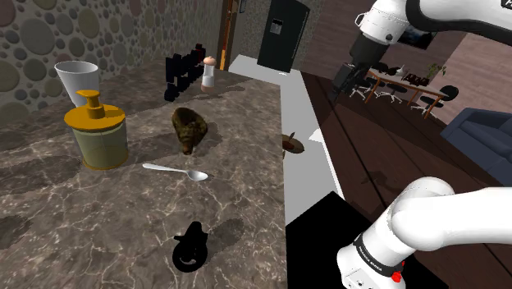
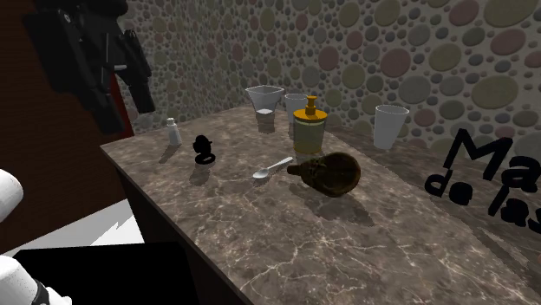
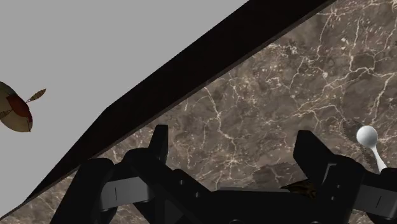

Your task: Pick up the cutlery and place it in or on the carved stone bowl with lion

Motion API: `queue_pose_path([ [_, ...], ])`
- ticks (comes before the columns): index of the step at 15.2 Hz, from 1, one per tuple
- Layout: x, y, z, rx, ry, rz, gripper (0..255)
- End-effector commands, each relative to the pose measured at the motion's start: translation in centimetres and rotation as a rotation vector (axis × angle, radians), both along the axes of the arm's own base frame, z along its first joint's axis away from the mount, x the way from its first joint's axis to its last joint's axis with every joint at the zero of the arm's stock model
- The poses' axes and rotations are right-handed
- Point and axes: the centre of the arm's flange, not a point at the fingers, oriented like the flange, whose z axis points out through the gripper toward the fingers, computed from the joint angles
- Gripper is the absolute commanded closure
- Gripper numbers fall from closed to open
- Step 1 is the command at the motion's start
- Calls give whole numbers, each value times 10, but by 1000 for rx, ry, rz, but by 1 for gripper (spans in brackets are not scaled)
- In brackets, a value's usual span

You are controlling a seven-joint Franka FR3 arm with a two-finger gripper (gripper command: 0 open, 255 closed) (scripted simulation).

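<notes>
Spoon lay flat on the brown marble counter, well apart from the black gripper, which hung out past the counter's edge, fingers spread wide and empty, and just beside the dark carved bowl.

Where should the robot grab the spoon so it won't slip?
Mid-handle, coming straight down from above. The spoon lies flat on the marble counter, so the jaws should close across its thin, straight handle; the rounded bowl end is wider and curved.
</notes>
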Motion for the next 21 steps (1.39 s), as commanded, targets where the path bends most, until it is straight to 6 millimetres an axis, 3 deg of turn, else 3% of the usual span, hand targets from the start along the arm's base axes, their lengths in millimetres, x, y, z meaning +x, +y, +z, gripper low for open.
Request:
queue_pose_path([
  [1,0,0,0,0,0,0,0],
  [11,69,71,-75,57,-3,124,0],
  [21,129,153,-146,114,-7,248,0],
])
